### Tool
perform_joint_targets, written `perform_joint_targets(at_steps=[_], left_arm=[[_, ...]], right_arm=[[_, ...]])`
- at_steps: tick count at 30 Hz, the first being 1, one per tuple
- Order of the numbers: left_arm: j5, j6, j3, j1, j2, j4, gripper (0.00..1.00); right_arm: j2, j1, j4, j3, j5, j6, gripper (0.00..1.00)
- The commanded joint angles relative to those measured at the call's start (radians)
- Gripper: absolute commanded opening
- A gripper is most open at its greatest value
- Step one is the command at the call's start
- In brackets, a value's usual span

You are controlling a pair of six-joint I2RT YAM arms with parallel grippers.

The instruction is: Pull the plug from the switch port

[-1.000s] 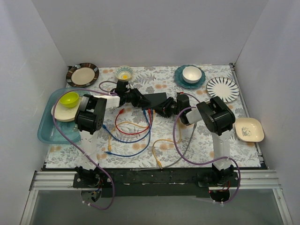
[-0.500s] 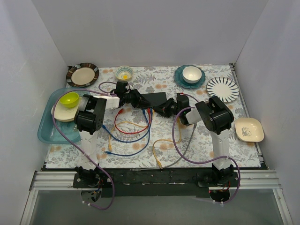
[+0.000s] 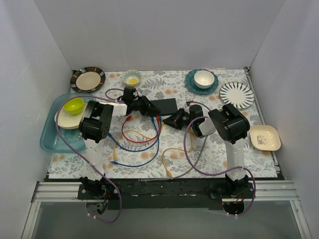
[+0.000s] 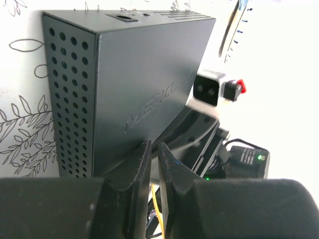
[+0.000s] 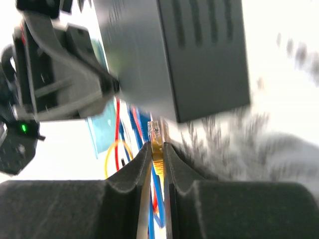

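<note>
The switch [image 3: 164, 105] lies flat on the surface [image 3: 219, 144], mid-workspace, with its socket edge toward the arm bases. I keep the left gripper [image 4: 153, 147] with jaws almost together and tips set against the switch's top face. I judge this braces the box against the pull, and nothing shows between them. The right gripper [image 5: 157, 147] has its jaws clamped on the yellow plug [image 5: 155, 132], so force runs along the cable line. The plug tip sits just beside the socket edge, apparently clear of the port
</note>
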Motion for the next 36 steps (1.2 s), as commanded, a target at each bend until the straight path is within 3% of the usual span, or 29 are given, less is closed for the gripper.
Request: perform_joint_targets(at_steps=[1,6,9,10,11,14,15,16,18,20,26,29,31,36], left_arm=[[-0.034,0.009,0.000,0.000,-0.013,-0.041,0.12],[-0.044,0.019,0.001,0.006,-0.029,-0.058,0.12],[-0.047,0.027,-0.002,0.017,-0.049,-0.061,0.12],[-0.048,0.027,-0.004,0.020,-0.053,-0.062,0.12],[-0.048,0.030,-0.004,0.021,-0.059,-0.064,0.12],[-0.051,0.032,-0.007,0.023,-0.069,-0.062,0.12],[-0.054,0.032,-0.007,0.024,-0.070,-0.061,0.13],[-0.056,0.032,-0.007,0.024,-0.072,-0.059,0.13],[-0.060,0.036,-0.008,0.024,-0.076,-0.061,0.13],[-0.063,0.039,-0.011,0.023,-0.082,-0.064,0.14],[-0.077,0.035,-0.033,0.024,-0.098,-0.059,0.15],[-0.086,0.036,-0.040,0.024,-0.105,-0.064,0.15],[-0.091,0.042,-0.037,0.024,-0.108,-0.068,0.15],[-0.093,0.055,-0.019,0.026,-0.102,-0.081,0.15]], right_arm=[[-0.020,0.016,-0.042,-0.075,-0.072,-0.065,0.01],[-0.162,-0.038,-0.077,-0.186,-0.057,-0.126,0.01],[-0.373,-0.109,-0.344,-0.226,0.010,-0.331,0.01],[-0.426,-0.123,-0.544,-0.221,0.082,-0.397,0.01],[-0.519,-0.134,-0.631,-0.212,0.127,-0.515,0.01],[-0.633,-0.143,-0.757,-0.191,0.209,-0.638,0.03],[-0.645,-0.140,-0.762,-0.183,0.206,-0.645,0.18],[-0.656,-0.135,-0.762,-0.157,0.216,-0.643,0.43],[-0.661,-0.103,-0.751,-0.122,0.250,-0.632,0.60],[-0.617,-0.076,-0.724,-0.045,0.250,-0.625,0.64],[-0.332,-0.008,-0.625,0.166,0.089,-0.524,0.62],[-0.212,0.009,-0.567,0.199,0.018,-0.436,0.53],[-0.166,0.012,-0.483,0.193,-0.005,-0.372,0.50],[-0.110,0.023,-0.472,0.225,-0.002,-0.344,0.48]])
